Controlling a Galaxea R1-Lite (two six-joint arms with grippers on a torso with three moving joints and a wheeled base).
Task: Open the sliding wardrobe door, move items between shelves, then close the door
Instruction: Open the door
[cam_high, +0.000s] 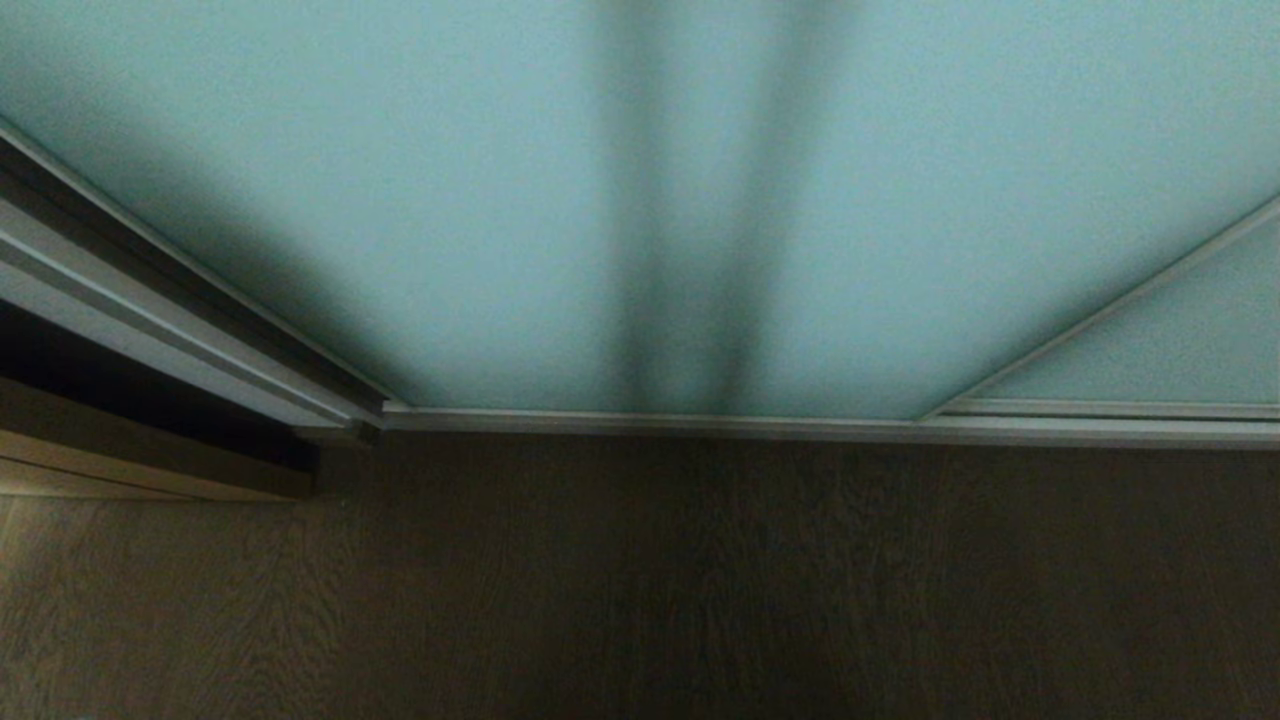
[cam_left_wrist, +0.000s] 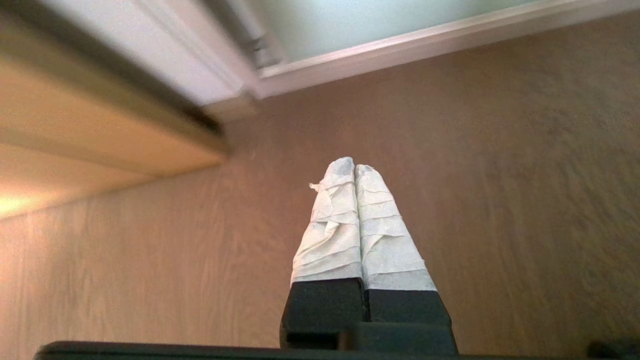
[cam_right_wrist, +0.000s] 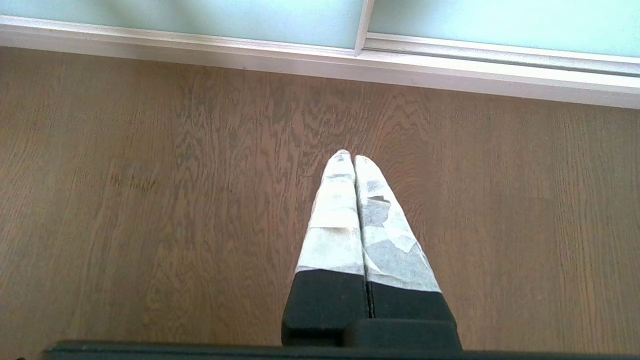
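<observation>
The sliding wardrobe door (cam_high: 640, 200), frosted pale blue-green glass in a slim silver frame, fills the upper head view and stands across the opening. A second glass panel (cam_high: 1150, 350) overlaps it at the right. Neither arm shows in the head view. My left gripper (cam_left_wrist: 354, 165) is shut and empty, its white-taped fingers pressed together above the wood floor, short of the door's lower corner (cam_left_wrist: 260, 75). My right gripper (cam_right_wrist: 348, 156) is shut and empty too, hanging over the floor in front of the door's bottom rail (cam_right_wrist: 320, 55). The items and the shelves are hidden.
Brown wood-grain floor (cam_high: 640, 600) runs along the door's bottom track (cam_high: 700, 425). At the left stand the wardrobe's silver side frame (cam_high: 150, 300) and a beige wooden cabinet front (cam_high: 130, 450), seen close to the left gripper as a beige wooden edge (cam_left_wrist: 100, 130).
</observation>
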